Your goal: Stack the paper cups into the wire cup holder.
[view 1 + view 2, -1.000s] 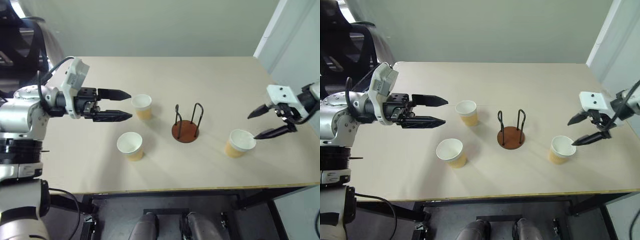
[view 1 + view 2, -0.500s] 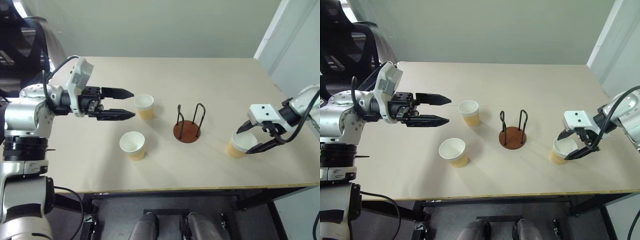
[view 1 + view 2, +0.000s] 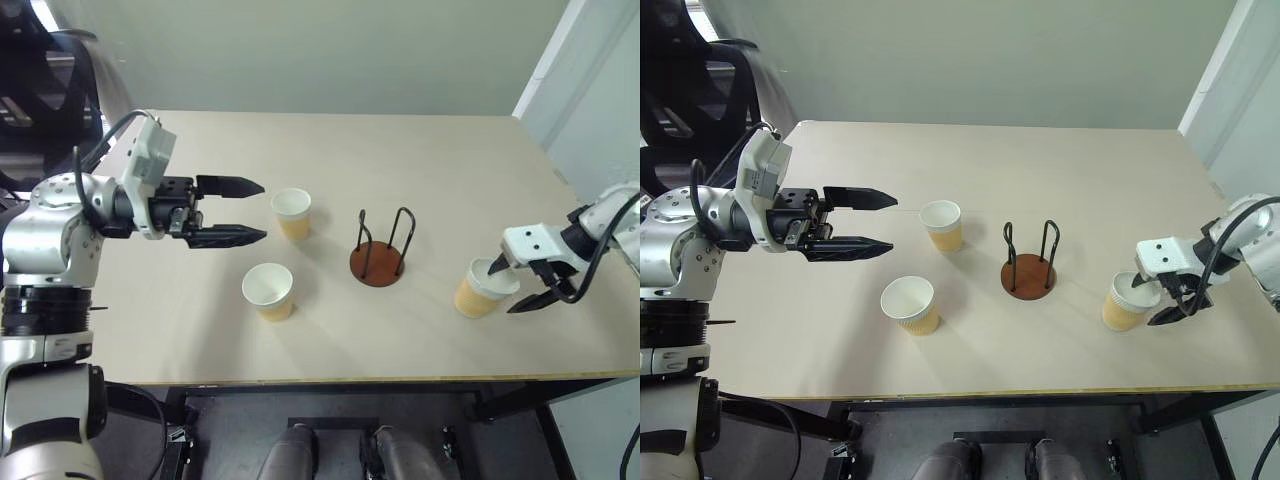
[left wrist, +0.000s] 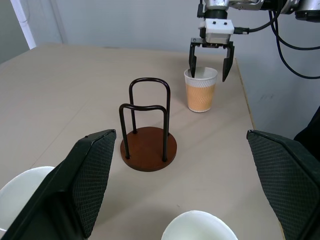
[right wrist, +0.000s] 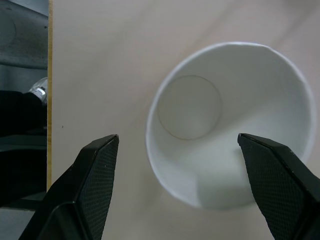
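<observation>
right gripper (image 3: 1158,300) spread wide, straddling the rim of the nearest paper cup (image 3: 1127,303); one finger inside the mouth, one outside. risk: closing off-centre would crush the thin wall or tip the cup toward the table edge (image 3: 1200,386) close by. wire cup holder (image 3: 1029,260) stands apart, open table between. left gripper (image 3: 880,221) spread, empty, two more cups (image 3: 942,224) (image 3: 909,304) just ahead of it.

A: Where are the paper cups?

B: Three tan paper cups (image 3: 267,291) stand upright and open-mouthed on the tabletop (image 3: 420,170): two left of the wire cup holder (image 3: 378,250), one right.

A: And the holder?

B: Reddish-brown disc base, black wire loops, upright and empty.
</observation>
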Controlling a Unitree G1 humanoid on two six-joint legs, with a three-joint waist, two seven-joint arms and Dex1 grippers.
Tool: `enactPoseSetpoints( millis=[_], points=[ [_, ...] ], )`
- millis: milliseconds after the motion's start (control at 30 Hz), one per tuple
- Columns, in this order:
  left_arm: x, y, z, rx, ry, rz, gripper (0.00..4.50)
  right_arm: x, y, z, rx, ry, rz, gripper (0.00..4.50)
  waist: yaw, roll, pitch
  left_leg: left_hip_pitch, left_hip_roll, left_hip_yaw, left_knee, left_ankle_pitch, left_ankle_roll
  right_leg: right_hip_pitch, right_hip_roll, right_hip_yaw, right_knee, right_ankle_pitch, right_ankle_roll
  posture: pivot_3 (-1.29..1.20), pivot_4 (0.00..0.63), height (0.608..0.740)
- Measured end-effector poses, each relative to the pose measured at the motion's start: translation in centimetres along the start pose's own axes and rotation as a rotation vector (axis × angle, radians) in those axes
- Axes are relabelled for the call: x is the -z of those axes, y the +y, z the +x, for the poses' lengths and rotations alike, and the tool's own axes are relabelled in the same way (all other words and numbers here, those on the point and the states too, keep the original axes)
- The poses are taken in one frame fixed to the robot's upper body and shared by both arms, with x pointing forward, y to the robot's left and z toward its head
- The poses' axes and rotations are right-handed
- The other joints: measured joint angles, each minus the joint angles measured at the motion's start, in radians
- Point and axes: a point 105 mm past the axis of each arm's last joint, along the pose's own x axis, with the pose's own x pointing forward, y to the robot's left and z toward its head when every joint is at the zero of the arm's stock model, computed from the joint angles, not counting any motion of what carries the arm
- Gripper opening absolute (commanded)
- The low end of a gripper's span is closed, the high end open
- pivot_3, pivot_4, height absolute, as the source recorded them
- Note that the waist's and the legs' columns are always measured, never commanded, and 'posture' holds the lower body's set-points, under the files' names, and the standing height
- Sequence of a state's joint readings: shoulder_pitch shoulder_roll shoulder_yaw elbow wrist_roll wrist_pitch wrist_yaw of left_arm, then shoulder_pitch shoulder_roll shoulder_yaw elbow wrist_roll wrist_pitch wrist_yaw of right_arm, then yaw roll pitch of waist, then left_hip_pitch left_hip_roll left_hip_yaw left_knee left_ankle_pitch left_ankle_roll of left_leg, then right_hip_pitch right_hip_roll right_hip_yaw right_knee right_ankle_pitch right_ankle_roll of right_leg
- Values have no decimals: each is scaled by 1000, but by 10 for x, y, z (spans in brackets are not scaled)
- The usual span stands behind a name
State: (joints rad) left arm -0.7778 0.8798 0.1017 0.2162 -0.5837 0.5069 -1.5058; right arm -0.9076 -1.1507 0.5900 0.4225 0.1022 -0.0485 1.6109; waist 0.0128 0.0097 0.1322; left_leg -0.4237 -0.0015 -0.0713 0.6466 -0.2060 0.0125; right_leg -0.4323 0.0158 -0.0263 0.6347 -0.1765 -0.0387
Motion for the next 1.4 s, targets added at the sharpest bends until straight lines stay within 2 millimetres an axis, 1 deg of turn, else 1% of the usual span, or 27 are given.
enactPoseSetpoints(
  millis=[33,67,233,333,367,667,767,1033,1133,1267,1400],
  points=[
    [0,0,0,0,0,0,4500,0,0,0,-1,-1,0,3301,0,0,0,0,0,0,0,0,0,0,0,0,0,0,0,0,150,740],
    [0,0,0,0,0,0,4500,0,0,1,-2,-1,-1,2998,0,0,0,0,0,0,0,0,0,0,0,0,0,0,0,0,150,740],
    [0,0,0,0,1,0,4500,-4,0,2,-5,-5,-8,1124,0,0,0,0,0,0,0,0,0,0,0,0,0,0,0,0,150,740],
    [0,0,0,0,3,0,4500,-8,-2,3,-4,-11,-20,151,0,0,0,0,0,0,0,0,0,0,0,0,0,0,0,0,150,740],
    [1,0,0,-3,6,2,4500,-9,-3,2,-2,-12,-26,69,0,0,0,0,0,0,0,0,0,0,0,0,0,0,0,0,150,740],
    [7,6,-10,-44,48,-5,4500,-26,-8,8,-15,-28,-99,69,-1,0,0,0,0,0,0,-1,0,0,0,0,-2,0,-1,0,150,740],
    [8,8,-15,-59,62,-14,4500,-36,-17,6,3,-39,-130,69,-2,0,0,0,0,0,0,-2,0,0,0,0,-2,1,-2,0,150,740],
    [12,8,-18,-55,79,-34,4500,-62,-53,-20,120,-42,-198,69,-4,0,0,-2,0,0,0,-2,-1,-3,0,0,-2,2,-4,0,150,740],
    [13,8,-19,-55,78,-42,4500,-70,-65,-34,176,-38,-216,69,-2,0,0,-3,0,0,0,-3,-1,-5,0,0,-2,2,-4,0,150,740],
    [13,9,-19,-56,76,-48,4500,-75,-76,-53,243,-28,-231,69,-1,0,0,-4,0,-1,0,-6,-3,-6,0,-1,-2,1,-5,0,150,740],
    [12,9,-16,-46,81,-44,4500,-86,-83,-62,281,-54,-247,69,-3,0,0,-4,0,-1,-1,-7,-4,-7,0,-1,-2,1,-6,0,150,740]
  ],
)
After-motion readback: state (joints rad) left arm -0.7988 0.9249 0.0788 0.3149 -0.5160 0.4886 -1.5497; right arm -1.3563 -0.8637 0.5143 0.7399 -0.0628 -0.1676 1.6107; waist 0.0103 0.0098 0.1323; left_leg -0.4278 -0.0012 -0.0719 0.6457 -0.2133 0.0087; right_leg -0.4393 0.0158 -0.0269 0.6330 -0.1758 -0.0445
